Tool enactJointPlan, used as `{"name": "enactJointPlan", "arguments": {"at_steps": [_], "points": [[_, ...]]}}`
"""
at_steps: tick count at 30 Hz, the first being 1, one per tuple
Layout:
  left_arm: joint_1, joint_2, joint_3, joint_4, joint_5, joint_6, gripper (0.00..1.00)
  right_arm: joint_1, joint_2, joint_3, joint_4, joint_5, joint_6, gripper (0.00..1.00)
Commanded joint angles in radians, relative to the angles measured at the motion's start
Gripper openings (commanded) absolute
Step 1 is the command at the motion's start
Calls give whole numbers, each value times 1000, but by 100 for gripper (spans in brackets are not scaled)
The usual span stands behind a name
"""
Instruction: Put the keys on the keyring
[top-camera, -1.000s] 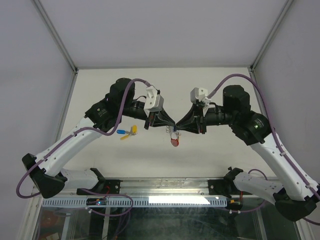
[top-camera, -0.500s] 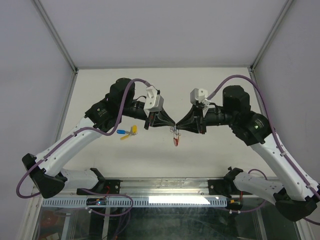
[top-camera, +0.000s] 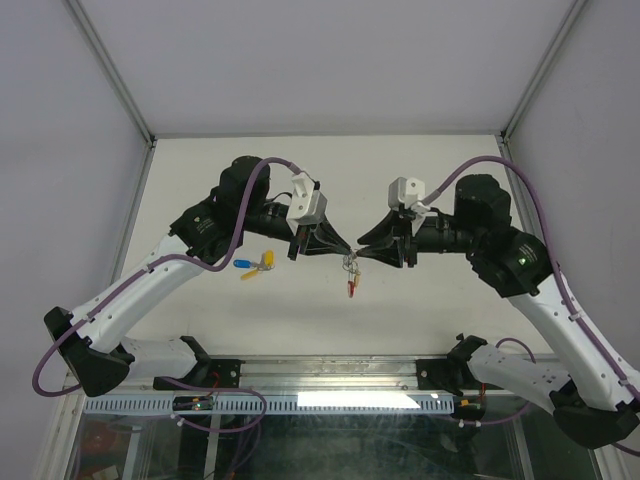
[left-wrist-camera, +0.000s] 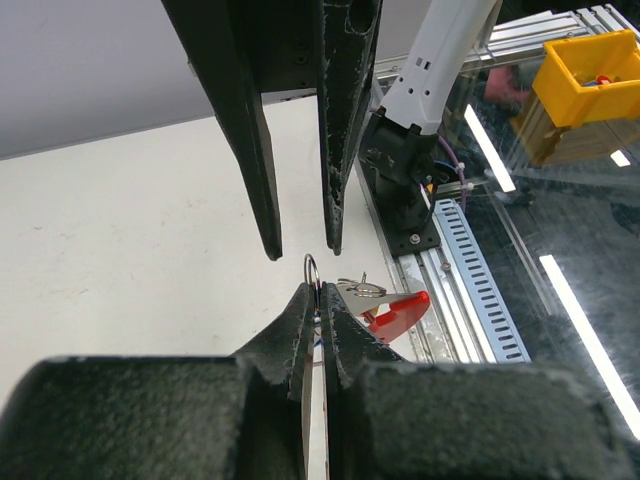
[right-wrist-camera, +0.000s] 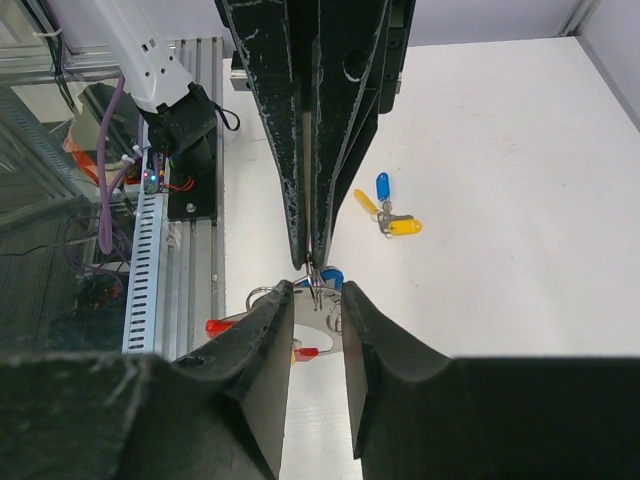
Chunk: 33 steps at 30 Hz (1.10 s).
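Note:
My left gripper (top-camera: 343, 251) is shut on a small metal ring and a blue key (right-wrist-camera: 330, 277), held in the air over the table's middle. The keyring, a red crescent (top-camera: 351, 287) with silvery metal parts, hangs just below the left gripper's tip; it also shows in the left wrist view (left-wrist-camera: 400, 312) and the right wrist view (right-wrist-camera: 222, 326). My right gripper (top-camera: 362, 258) faces the left one tip to tip, jaws apart, a short gap away, holding nothing. Three more keys (top-camera: 258, 265), one blue-tagged and two yellow-tagged, lie together on the table under the left arm (right-wrist-camera: 390, 215).
A metal rail with slotted cable duct (top-camera: 330, 400) runs along the near table edge between the arm bases. A yellow bin (left-wrist-camera: 590, 65) sits beyond the rail, off the table. Enclosure walls and frame posts (top-camera: 110, 70) bound the white table.
My right gripper has drawn back to the right, away from the left tip. The red keyring has swung lower and now hangs edge-on. The left arm has hardly moved.

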Motion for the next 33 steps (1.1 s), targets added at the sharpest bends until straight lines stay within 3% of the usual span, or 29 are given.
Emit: {"name": "enactJointPlan", "arguments": {"at_steps": [1,7,18,23,27,33], "points": [[-6,-32,34,36,38,24,0,1,8,23,51,1,-6,29],[-6,-28,39,36,40,22,0,3,37,35,27,-49,-1,25],[-6,-22,44,36,50,6,0,18,66,55,-22,-81,-16,0],[-6,-21,46,36,39,2,0,18,45,39,37,-87,24,0],[-6,-31,45,56,35,-7,16,18,14,18,108,-69,84,0],[-6,-53,14,116,50,-32,21,19,-8,18,134,-68,107,0]]}}
